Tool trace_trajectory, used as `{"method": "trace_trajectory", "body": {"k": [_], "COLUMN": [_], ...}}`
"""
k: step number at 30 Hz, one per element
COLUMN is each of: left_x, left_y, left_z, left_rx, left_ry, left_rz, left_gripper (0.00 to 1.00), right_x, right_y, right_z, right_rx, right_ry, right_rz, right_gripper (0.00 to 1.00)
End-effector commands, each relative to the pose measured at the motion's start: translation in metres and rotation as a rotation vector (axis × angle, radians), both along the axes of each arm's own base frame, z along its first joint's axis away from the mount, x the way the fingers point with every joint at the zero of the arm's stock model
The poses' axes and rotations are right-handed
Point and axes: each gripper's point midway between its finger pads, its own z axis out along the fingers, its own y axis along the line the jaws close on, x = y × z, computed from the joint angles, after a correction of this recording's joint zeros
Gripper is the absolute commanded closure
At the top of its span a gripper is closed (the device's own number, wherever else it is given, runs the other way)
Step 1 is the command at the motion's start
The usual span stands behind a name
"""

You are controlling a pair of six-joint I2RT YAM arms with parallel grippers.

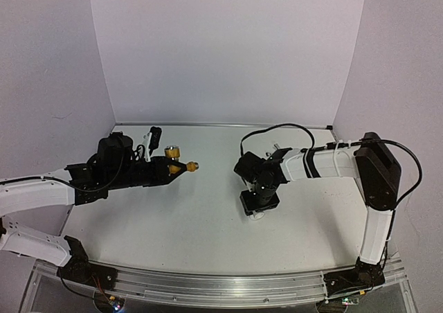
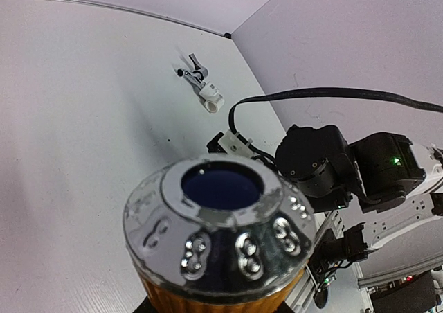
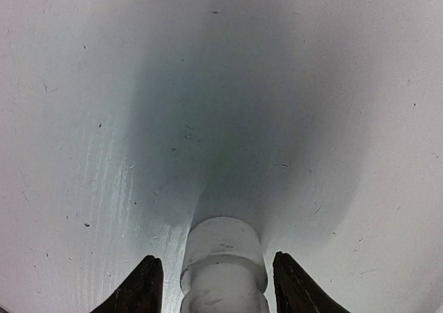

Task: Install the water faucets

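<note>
My left gripper (image 1: 163, 170) is shut on the brass faucet (image 1: 181, 165) and holds it above the table's left half, its threaded tip pointing right. In the left wrist view the brass faucet's knob (image 2: 221, 230), chrome-rimmed with a dark blue cap, fills the foreground and hides the fingers. The silver faucet (image 2: 194, 73) lies at the far side of the table, joined to a white fitting (image 2: 211, 98). My right gripper (image 1: 257, 208) points straight down at mid-table. Its fingers (image 3: 142, 289) straddle another white pipe fitting (image 3: 223, 257) lying on the table, with a gap on each side.
The white table (image 1: 208, 223) is closed in by pale walls (image 1: 228, 50) at the back and sides. An aluminium rail (image 1: 221, 285) runs along the near edge. The right arm's black cable (image 2: 332, 93) loops above the table.
</note>
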Motion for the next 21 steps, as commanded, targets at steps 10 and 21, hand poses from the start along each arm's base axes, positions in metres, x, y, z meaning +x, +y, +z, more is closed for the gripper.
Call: {"method": "trace_trajectory", "body": {"k": [10,21], "left_x": [0.0005,-0.0017], "left_y": [-0.0038,-0.0053], "left_z": [0.0170,0.0182], "left_rx": [-0.031,-0.041], "left_ry": [-0.049,-0.041], "left_rz": [-0.020,-0.033], "left_gripper": [1.00,1.00], "right_x": [0.0039,0.0040], "right_y": [-0.0014,-0.0031], "right_z": [-0.0025,-0.0061], "right_rx": [-0.026,-0.043], "right_ry": [-0.012,-0.012], "right_rz": [0.007,0.033], "right_gripper": [0.59,0.58]}}
